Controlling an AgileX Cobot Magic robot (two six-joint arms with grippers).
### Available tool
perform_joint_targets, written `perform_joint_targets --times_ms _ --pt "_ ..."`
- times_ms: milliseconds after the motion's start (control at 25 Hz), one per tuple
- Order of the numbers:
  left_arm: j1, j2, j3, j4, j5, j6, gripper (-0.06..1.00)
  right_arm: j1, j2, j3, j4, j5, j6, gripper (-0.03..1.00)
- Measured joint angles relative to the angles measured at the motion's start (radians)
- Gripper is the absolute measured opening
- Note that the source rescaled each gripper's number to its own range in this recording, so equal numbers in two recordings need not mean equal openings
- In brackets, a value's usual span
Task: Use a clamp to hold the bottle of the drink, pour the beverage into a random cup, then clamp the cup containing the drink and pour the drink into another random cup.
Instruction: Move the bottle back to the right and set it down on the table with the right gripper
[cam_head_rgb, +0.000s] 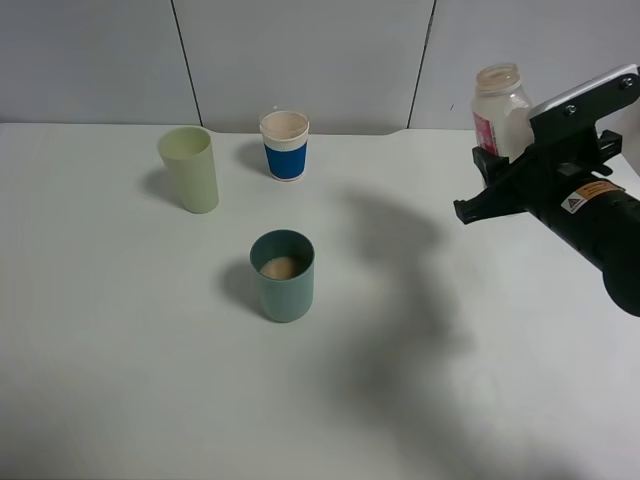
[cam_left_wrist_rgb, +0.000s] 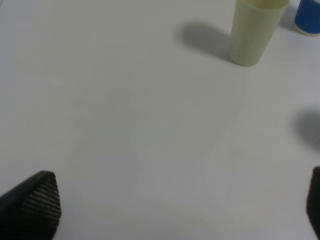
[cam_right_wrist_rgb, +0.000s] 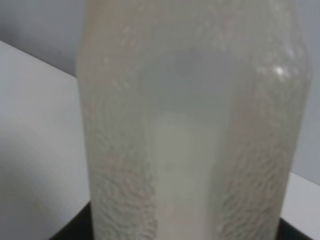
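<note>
My right gripper (cam_head_rgb: 478, 185) is shut on the translucent bottle (cam_head_rgb: 498, 105), which stands upright with its mouth open at the far right, raised off the table. In the right wrist view the bottle (cam_right_wrist_rgb: 190, 125) fills the picture, with dark finger parts at its base. A teal cup (cam_head_rgb: 282, 275) in the middle holds a brownish drink. Behind it are a pale green cup (cam_head_rgb: 190, 168) and a paper cup with a blue band (cam_head_rgb: 284, 145). My left gripper (cam_left_wrist_rgb: 175, 210) is open and empty over bare table, short of the pale green cup (cam_left_wrist_rgb: 252, 32). The exterior view does not show it.
The white table (cam_head_rgb: 120, 380) runs to a grey panelled wall at the back. The blue-banded cup (cam_left_wrist_rgb: 307, 17) shows at the corner of the left wrist view. My right arm casts a broad shadow right of the teal cup.
</note>
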Motion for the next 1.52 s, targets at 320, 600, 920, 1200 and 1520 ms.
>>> perform_joint_targets --times_ms 320,600,920,1200,1520 --pt "0.000 0.000 0.000 0.000 0.000 0.000 1.00 0.000 0.031 0.000 0.010 -0.088 0.001 0.04" --pt "0.000 0.000 0.000 0.000 0.000 0.000 1.00 0.000 0.230 0.001 0.024 -0.223 0.011 0.04" --pt "0.000 0.000 0.000 0.000 0.000 0.000 1.00 0.000 0.319 0.003 0.021 -0.229 0.021 0.04" --pt "0.000 0.000 0.000 0.000 0.000 0.000 1.00 0.000 0.380 -0.054 -0.011 -0.229 0.134 0.04" --pt "0.000 0.000 0.000 0.000 0.000 0.000 1.00 0.000 0.440 -0.152 -0.095 -0.232 0.187 0.04"
